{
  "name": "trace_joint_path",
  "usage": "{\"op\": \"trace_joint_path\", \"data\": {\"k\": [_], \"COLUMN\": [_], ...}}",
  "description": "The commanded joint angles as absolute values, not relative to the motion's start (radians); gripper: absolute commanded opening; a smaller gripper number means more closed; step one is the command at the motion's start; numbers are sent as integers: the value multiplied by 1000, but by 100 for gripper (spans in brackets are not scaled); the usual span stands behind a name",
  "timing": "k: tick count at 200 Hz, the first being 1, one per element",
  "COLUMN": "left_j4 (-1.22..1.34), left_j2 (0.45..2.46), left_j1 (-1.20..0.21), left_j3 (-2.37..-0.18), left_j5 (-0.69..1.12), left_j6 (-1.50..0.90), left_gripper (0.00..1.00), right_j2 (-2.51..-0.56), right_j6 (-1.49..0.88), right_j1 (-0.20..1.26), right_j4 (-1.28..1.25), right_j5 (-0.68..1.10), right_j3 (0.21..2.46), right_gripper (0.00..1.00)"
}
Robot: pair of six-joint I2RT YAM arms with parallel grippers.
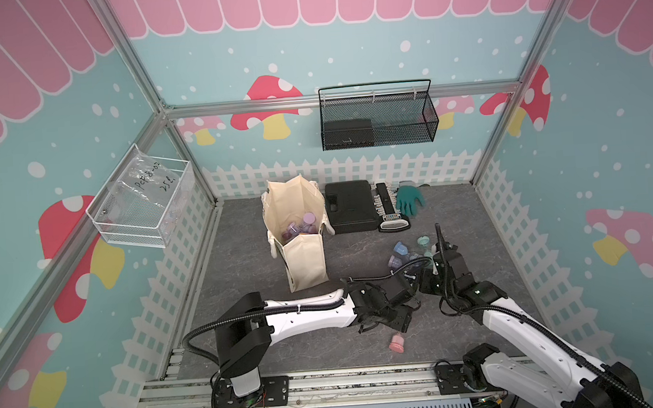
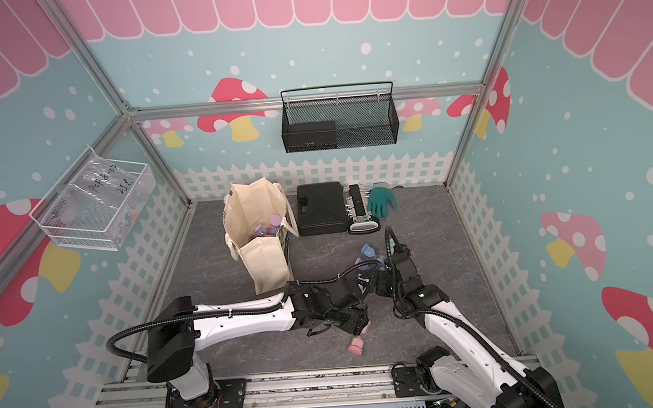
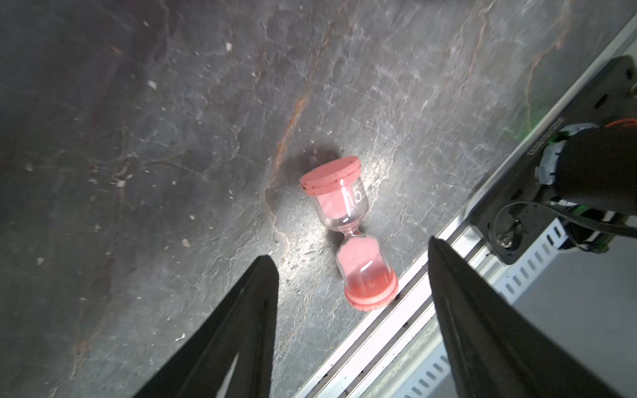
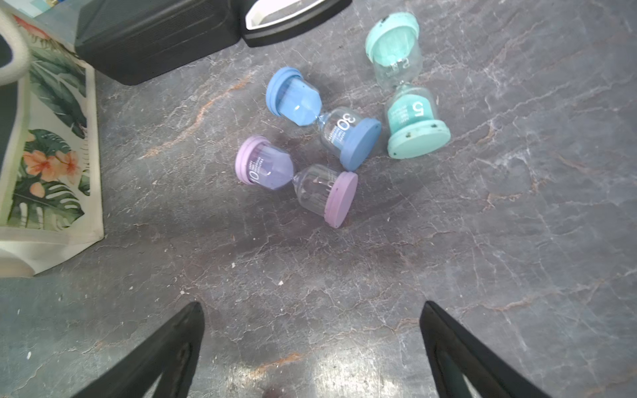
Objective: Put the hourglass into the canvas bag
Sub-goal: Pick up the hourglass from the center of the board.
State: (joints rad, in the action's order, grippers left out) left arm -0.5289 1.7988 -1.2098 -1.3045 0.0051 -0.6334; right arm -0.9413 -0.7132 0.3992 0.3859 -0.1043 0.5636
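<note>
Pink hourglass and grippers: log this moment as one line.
left gripper: open, by lying pink hourglass | right gripper: open, empty | canvas bag: upright, purple hourglasses inside

Grey stone-patterned tabletop (image 1: 243,264), flat black hard case (image 1: 350,206) at the back, narrow black device (image 1: 389,209) with silver pieces touching its side, teal glove (image 1: 409,200) just beside, black mesh basket (image 1: 378,116) on rear wall, white mesh basket (image 1: 143,220) on side wall holding a handwritten plastic bag (image 1: 149,184).
</note>
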Motion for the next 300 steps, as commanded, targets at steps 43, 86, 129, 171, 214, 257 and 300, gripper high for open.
{"op": "trace_joint_path", "data": {"k": [43,86,129,171,214,257,300], "left_j4": [-598,-687,-719,-745,-767,-789,-806], "left_j2": [1960,2045,2108,2157,2195,2221,2258], "left_j1": [-1250,-1254,-1255,-1255,-1255,-1255,-1255], "left_j3": [-1435,-1510,-1551,-1582,-1604,-1620,-1634], "left_j5": [-35,-101,-109,-119,-134,-154,-152], "left_j6": [-695,-702,-717,-737,-750,-755,-756], "left_gripper": [70,69,66,63,60,59,54], "right_j2": [-931,-933,-928,-939,-946,-948,-954], "right_j6": [-744,-741,-735,-728,-724,-724,-719], "right_j1": [367,353,340,327,314,304,298], "right_j4": [323,299,277,261,244,241,236], "right_j5": [-56,-40,-24,-4,13,18,15], "right_j3": [503,491,467,453,440,432,428], "right_gripper": [100,100,100,99,99,100,100]}}
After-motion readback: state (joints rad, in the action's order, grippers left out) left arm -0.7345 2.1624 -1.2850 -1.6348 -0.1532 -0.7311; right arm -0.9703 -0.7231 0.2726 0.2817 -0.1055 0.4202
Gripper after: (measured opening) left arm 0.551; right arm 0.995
